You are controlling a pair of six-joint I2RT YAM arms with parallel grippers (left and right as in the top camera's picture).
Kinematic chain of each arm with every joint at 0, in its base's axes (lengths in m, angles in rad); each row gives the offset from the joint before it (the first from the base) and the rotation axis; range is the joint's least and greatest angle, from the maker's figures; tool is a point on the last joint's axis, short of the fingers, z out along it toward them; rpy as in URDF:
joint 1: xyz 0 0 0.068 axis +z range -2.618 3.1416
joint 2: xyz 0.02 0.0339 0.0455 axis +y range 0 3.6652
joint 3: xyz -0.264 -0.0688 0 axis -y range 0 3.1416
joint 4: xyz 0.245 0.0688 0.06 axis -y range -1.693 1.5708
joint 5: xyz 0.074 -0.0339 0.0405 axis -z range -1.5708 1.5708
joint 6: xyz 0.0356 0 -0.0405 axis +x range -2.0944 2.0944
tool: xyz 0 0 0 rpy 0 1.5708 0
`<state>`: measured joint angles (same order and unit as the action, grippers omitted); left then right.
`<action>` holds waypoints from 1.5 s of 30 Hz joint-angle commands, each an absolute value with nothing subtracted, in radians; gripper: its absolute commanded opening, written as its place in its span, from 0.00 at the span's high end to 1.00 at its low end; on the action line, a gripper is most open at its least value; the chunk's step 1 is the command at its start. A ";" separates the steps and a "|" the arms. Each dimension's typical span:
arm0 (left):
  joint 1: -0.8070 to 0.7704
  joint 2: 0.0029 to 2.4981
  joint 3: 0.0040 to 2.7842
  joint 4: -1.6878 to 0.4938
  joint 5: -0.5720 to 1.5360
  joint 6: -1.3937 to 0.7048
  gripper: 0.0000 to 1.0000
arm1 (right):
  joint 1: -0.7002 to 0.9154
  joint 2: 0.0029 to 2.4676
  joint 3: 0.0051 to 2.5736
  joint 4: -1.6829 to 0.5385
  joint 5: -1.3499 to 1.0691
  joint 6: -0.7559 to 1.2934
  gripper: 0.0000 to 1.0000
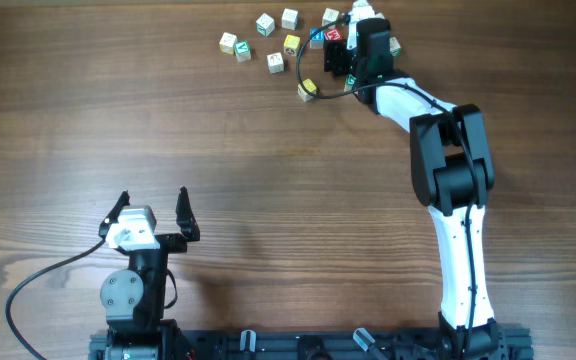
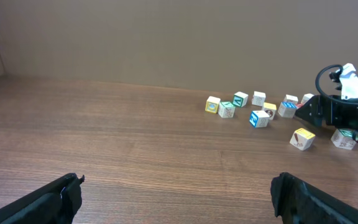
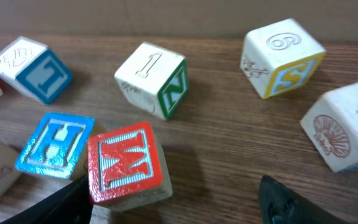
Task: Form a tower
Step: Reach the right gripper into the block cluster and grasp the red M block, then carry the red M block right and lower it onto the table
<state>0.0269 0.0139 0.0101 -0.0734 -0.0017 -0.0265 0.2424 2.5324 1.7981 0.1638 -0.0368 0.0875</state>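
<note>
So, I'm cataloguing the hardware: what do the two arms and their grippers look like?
The left arm is black with a grey round cap and a white wrist block; the right arm has white links and black joints. The left gripper and right gripper have black fingers. A black cable trails from each.

Dark wood-grain table (image 1: 268, 180), plain tan wall (image 2: 166, 37)

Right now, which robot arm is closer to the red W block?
Right. The right end effector is right at the red W block; the left end effector is far away, across the table.
</note>
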 commanded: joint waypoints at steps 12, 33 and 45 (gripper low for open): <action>0.024 0.007 0.006 -0.075 0.007 -0.007 0.00 | 0.254 2.570 1.945 0.062 -0.137 -0.081 0.30; 0.024 0.007 0.006 -0.076 0.007 -0.007 0.00 | 0.246 2.337 1.946 -0.104 -0.171 -0.180 0.77; 0.024 0.007 0.006 -0.076 0.007 -0.007 0.00 | 0.242 1.399 1.945 -1.102 0.033 0.050 0.74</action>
<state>0.0269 0.0139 0.0101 -0.0727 -0.0017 -0.0265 0.2451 1.5185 1.9430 -0.9737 0.0017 -0.0395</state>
